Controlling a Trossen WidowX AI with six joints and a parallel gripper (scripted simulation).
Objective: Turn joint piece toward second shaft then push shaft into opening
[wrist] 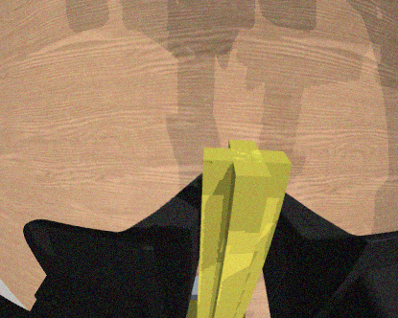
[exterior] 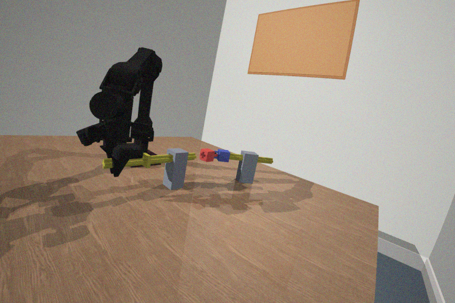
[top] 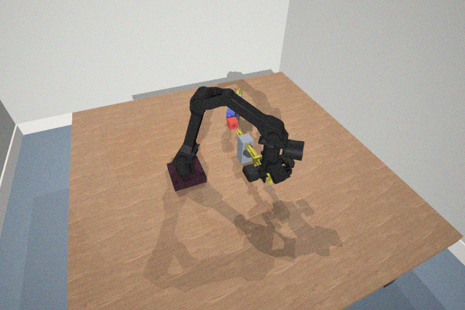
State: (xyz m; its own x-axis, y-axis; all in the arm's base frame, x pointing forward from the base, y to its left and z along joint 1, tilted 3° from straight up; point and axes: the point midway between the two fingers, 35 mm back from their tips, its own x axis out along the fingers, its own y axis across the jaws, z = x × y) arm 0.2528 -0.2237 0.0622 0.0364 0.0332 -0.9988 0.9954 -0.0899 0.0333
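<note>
Item: my gripper (exterior: 118,163), black, closed on the free end of the second shaft (exterior: 146,160), one finger on either side. In the wrist view that yellow shaft (wrist: 238,247) of cross-shaped section runs up between my dark fingers, its tip sticking out past them above the tabletop (wrist: 82,139).

Item: second shaft, yellow, lying level through the nearer grey block (exterior: 176,173). A short length shows on the far side of that block, its end just short of the joint piece.

Item: joint piece (exterior: 206,154), red, square, with a cross-shaped opening in the face turned toward the second shaft. It is hinged to a blue piece (exterior: 222,155) on the fixed shaft (exterior: 264,160).

Item: farther grey block (exterior: 247,171), carrying the fixed yellow shaft.

Item: my arm's dark base plate (top: 199,180), on the wooden tabletop (top: 338,186) beside the nearer block (top: 244,146).

Item: orange board (exterior: 303,39), on the white wall.
</note>
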